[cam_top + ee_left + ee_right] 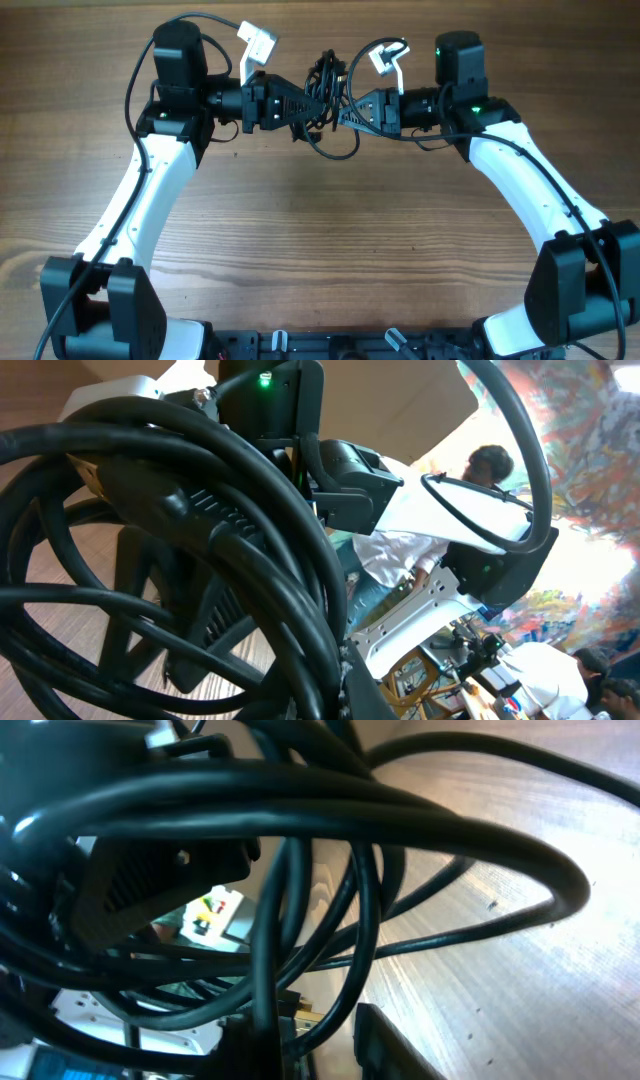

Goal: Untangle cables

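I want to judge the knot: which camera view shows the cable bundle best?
The overhead view: the whole cable bundle shows, between left pincer and right pincer. Both wrist views show only near, overlapping black strands, never its outline.

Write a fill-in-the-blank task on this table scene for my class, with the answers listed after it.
1. The tangled cables are ____ in colour.
2. The left gripper and the right gripper reach the cables from ____ sides.
3. The table has a ____ surface.
Missing words: black; opposite; wooden.
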You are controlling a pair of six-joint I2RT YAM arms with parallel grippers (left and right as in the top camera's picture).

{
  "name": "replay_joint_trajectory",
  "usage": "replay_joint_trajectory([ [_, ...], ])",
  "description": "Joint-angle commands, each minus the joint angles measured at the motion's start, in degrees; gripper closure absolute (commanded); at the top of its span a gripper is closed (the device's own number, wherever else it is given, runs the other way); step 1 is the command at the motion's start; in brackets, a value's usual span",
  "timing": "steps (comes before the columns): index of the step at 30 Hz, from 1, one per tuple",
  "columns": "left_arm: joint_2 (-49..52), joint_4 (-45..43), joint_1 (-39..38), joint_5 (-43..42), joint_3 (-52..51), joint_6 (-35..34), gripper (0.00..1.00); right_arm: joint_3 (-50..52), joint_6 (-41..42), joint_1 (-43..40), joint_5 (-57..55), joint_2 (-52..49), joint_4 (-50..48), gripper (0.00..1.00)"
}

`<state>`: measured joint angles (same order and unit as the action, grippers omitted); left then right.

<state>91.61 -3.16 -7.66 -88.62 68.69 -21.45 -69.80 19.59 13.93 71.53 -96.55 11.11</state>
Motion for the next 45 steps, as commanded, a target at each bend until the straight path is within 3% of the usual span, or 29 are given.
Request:
replay_joint_trajectory([
  [1,-0.2,-0.22,0.07,-1.55,0.55,1.49,0.96,-0.59,2.27,-0.85,-0.55,-1.07,-3.34,0.96],
  [5,-0.2,2.36,0.37,2.34,0.55,1.25,0.96,-0.59,11.02,-5.09,8.26,0.96,-13.92,0.96],
  [8,-0.2,8.55,1.44,10.14,0.55,1.03,0.96,-0.59,12.7,-9.66,11.69,4.79,-14.27,0.96],
  [13,-0.2,11.85,5.03,20.31,0.55,-8.17,0.96,-0.59,18.25,-19.8,16.7,10.6,-14.29,0.96],
  [21,-0.2,14.88,6.34,21.9,0.55,-9.46,0.96,-0.59,24.22,-34.97,14.93,15.78,-14.88,0.96],
  [26,-0.2,15.39,6.34,22.29,0.55,-9.46,0.96,-0.24,23.67,-36.11,12.9,15.78,-11.96,0.96],
  [29,-0.2,23.43,6.16,32.28,0.55,-9.49,0.96,0.02,20.85,-34.53,9.79,15.78,-8.28,0.96],
  [30,-0.2,29.64,5.81,40.81,0.55,-9.51,0.96,0.02,18.8,-33.44,7.17,15.78,-5.16,0.96],
  [33,-0.2,39.58,4.48,55.01,0.55,-9.55,0.96,0.02,13.57,-30.8,0.24,15.78,2.32,0.96],
  [36,-0.2,45.44,2.54,62.38,0.55,-9.44,0.96,0.02,8.04,-26.82,-9.75,15.78,10.99,0.96],
  [37,-0.2,46.84,1.81,64.15,0.55,-9.14,0.93,0.02,6.78,-25.16,-13.0,15.78,13.2,0.96],
  [38,-0.2,47.84,1.18,65.7,0.55,-8.61,0.82,0.02,5.7,-23.54,-15.61,15.78,14.78,0.96],
  [40,-0.2,49.75,0.13,69.05,0.55,-8.33,0.49,0.02,5.25,-20.61,-19.3,15.78,15.93,0.96],
  [41,-0.2,50.31,-0.11,69.77,0.55,-6.8,0.38,0.0,5.44,-19.43,-20.2,15.78,15.78,0.96],
  [42,-0.2,50.99,-0.17,70.14,0.55,-4.24,0.0,0.0,5.97,-18.47,-20.81,15.78,15.47,0.96],
  [45,-0.2,52.52,0.13,71.84,0.55,-2.54,0.0,0.0,6.62,-17.18,-21.0,15.78,14.88,0.96],
])
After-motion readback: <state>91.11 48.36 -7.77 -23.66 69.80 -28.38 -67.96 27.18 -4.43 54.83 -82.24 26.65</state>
